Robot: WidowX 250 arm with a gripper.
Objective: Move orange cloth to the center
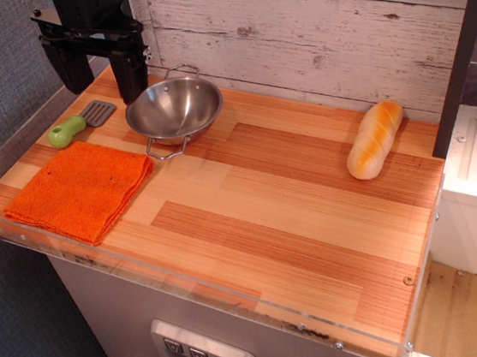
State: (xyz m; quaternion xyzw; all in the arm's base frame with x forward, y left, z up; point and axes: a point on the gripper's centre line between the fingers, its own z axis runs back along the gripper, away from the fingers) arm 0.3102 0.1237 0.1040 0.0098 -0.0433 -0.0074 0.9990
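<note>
Orange cloth (80,190) lying flat at seven o'clock from the gripper (100,80), well below it; jaws apart, holding nothing; countertop center (258,202) at three o'clock from cloth.

The black robot gripper (99,75) hangs at the far left, pointing downward, its two thick black fingers (131,77) spread apart with nothing between them.

Orange cloth (79,191): soft, fuzzy, bumpy towel. Bowl (174,108): shiny smooth metal. Countertop (260,219): striped wood, smooth, with clear plastic rim (190,286). Bread loaf (374,139): smooth, bit glossy. Back wall (307,24): rough, worn, whitish wood. Gripper (99,78): black, matt.
</note>
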